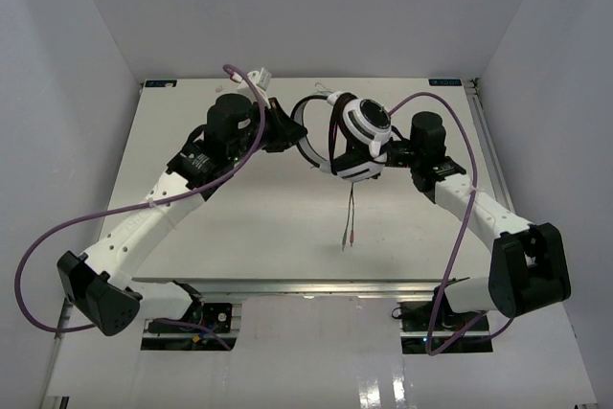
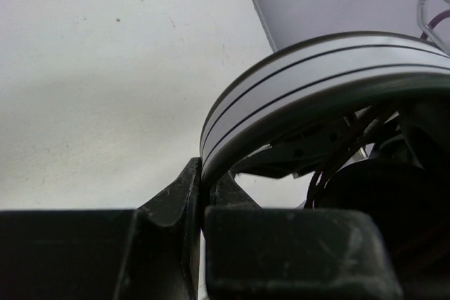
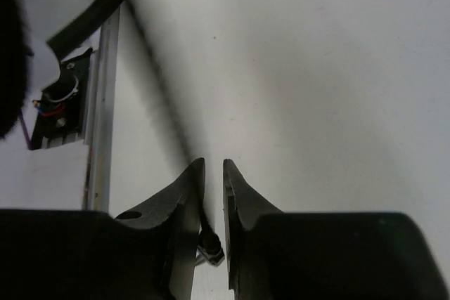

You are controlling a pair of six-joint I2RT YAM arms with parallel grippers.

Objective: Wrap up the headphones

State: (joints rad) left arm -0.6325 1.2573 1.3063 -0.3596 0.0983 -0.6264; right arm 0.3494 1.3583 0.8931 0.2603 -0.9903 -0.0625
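The headphones (image 1: 360, 133) are held up off the white table (image 1: 249, 227) at the back centre, with one round striped ear cup (image 1: 370, 122) facing up. My left gripper (image 1: 289, 133) is shut on the white headband (image 1: 308, 141); in the left wrist view the striped band (image 2: 316, 75) runs out from between my jaws (image 2: 204, 177). My right gripper (image 1: 391, 153) is beside the ear cups on their right. In the right wrist view it (image 3: 213, 166) is slightly open around the thin black cable (image 3: 209, 240). The cable's free end (image 1: 350, 213) hangs down, and its coloured plugs (image 1: 346, 242) hang above the table.
Thick purple arm cables (image 1: 450, 117) loop over both arms. A white connector (image 1: 259, 76) sits at my left wrist. White walls enclose the left, back and right sides. A metal rail (image 3: 98, 103) runs along the table's edge in the right wrist view.
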